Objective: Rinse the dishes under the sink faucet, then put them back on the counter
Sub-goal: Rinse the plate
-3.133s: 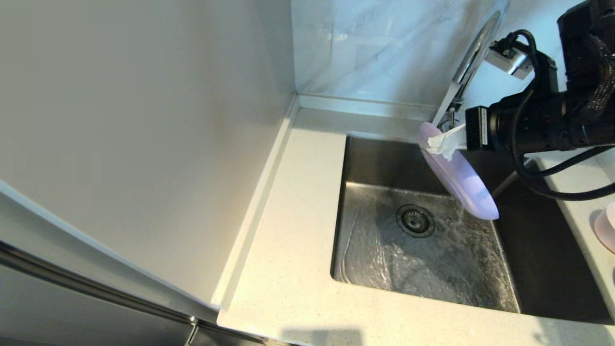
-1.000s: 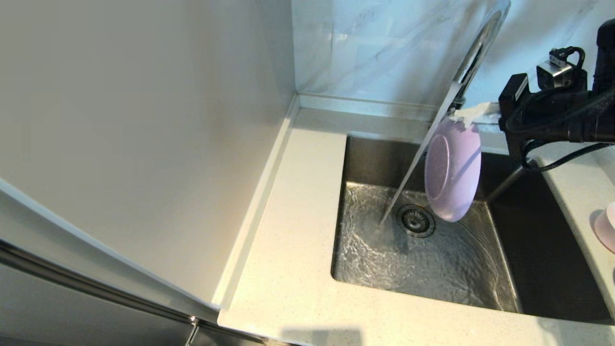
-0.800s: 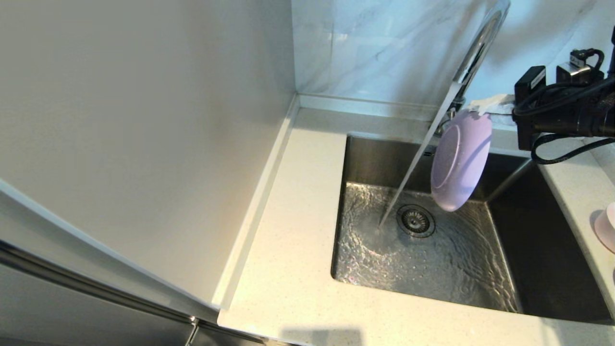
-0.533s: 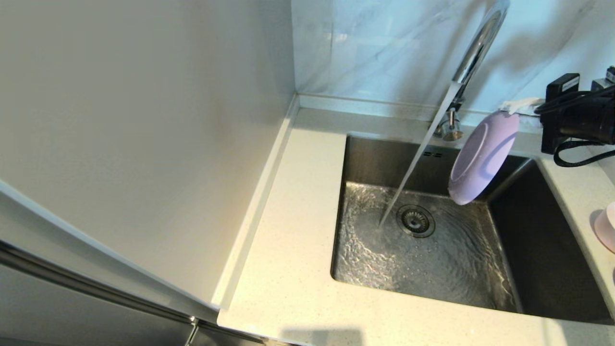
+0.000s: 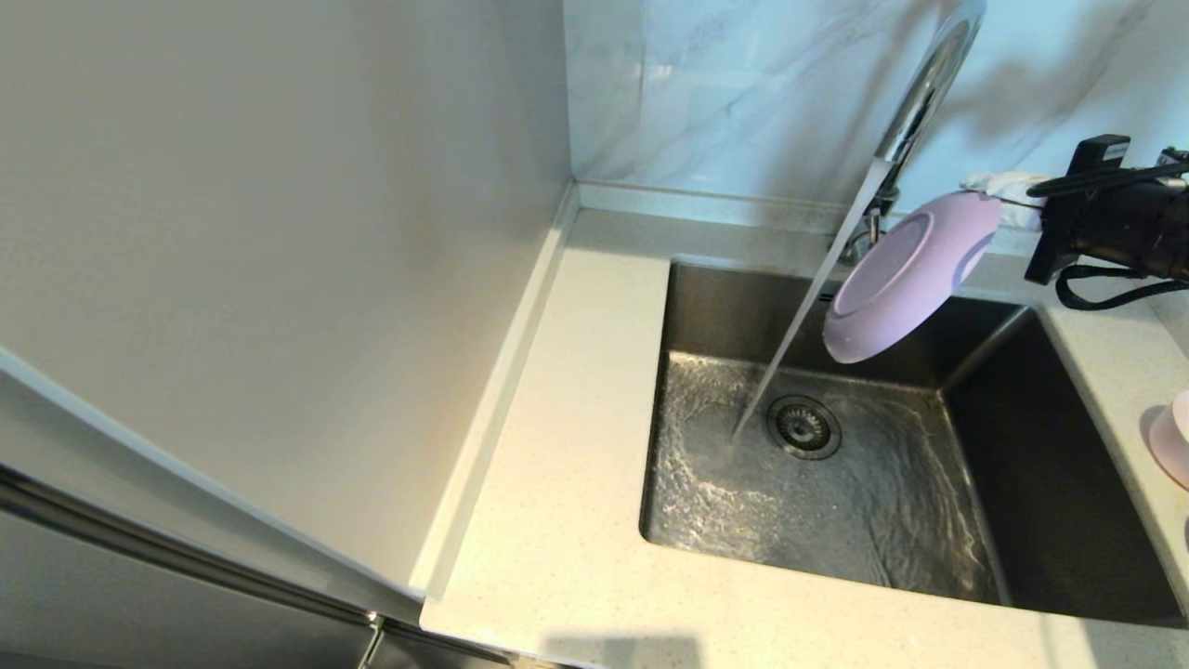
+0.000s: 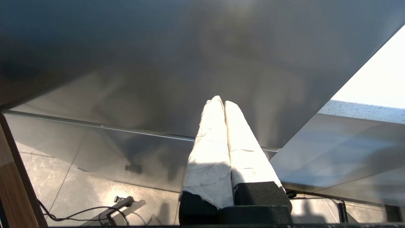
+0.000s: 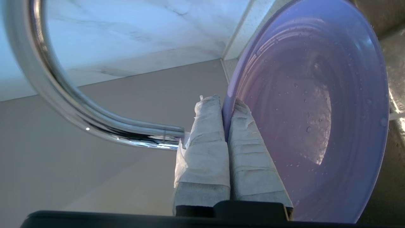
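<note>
My right gripper (image 5: 992, 193) (image 7: 225, 102) is shut on the rim of the lavender plate (image 5: 906, 276) (image 7: 313, 110), which hangs tilted above the back of the sink (image 5: 1040, 502), underside toward the head camera. Droplets cling to the plate's inner face. The chrome faucet (image 5: 920, 88) (image 7: 53, 91) arches beside the plate, and its water stream (image 5: 799, 325) falls just left of the plate, landing beside the drain strainer (image 5: 804, 427). A pale pink cup (image 5: 1172, 451) stands on the counter (image 5: 567, 520) at the right edge. My left gripper (image 6: 221, 103) is shut and empty, parked below the counter level. The white bowl is out of view.
A tall pale cabinet side (image 5: 279, 260) stands left of the counter, with marbled wall tiles (image 5: 725, 93) behind the sink. The sink floor is awash with rippling water. In the left wrist view a grey panel (image 6: 158, 57) hangs over a tiled floor with cables (image 6: 95, 212).
My right arm has drawn the plate out of the stream, right and upward, and turned it from near vertical to a flatter tilt. The water now falls straight into the basin.
</note>
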You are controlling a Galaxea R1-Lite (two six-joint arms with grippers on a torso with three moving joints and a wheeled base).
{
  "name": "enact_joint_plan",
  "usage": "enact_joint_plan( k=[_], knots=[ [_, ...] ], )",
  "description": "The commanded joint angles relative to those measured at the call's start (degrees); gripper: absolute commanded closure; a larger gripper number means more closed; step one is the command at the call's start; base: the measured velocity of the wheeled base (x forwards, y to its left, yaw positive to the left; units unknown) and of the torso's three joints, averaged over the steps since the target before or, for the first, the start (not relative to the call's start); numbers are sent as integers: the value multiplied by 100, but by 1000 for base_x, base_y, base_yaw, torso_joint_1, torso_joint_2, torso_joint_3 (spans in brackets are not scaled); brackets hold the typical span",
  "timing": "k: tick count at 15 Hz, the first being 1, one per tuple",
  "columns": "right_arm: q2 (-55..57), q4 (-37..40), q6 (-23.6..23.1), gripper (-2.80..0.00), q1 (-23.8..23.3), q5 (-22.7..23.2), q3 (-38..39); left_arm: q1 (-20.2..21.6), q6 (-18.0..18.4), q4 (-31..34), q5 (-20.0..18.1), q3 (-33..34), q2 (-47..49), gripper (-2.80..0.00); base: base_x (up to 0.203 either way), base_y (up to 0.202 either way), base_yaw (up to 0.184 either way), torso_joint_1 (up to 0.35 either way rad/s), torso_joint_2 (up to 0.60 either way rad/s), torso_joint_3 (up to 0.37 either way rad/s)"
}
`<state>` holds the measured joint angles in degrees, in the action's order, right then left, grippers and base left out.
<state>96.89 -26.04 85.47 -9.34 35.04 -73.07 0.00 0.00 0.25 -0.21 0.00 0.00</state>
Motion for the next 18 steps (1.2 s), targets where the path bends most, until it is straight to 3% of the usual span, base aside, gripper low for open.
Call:
enact_joint_plan(
  k=[1,3,7,18],
  knots=[
    [22,-29,66,0,-27,173,117,0,0,2,-5,0,0,0,0,0,0,0,0,0],
    [56,-193,150,0,-85,414,179,0,0,2,3,0,0,0,0,0,0,0,0,0],
    [170,-1138,1398,0,-154,667,148,0,0,2,1,0,0,0,0,0,0,0,0,0],
    [260,-1175,1474,0,4,976,126,0,0,2,3,0,0,0,0,0,0,0,0,0]
  ],
)
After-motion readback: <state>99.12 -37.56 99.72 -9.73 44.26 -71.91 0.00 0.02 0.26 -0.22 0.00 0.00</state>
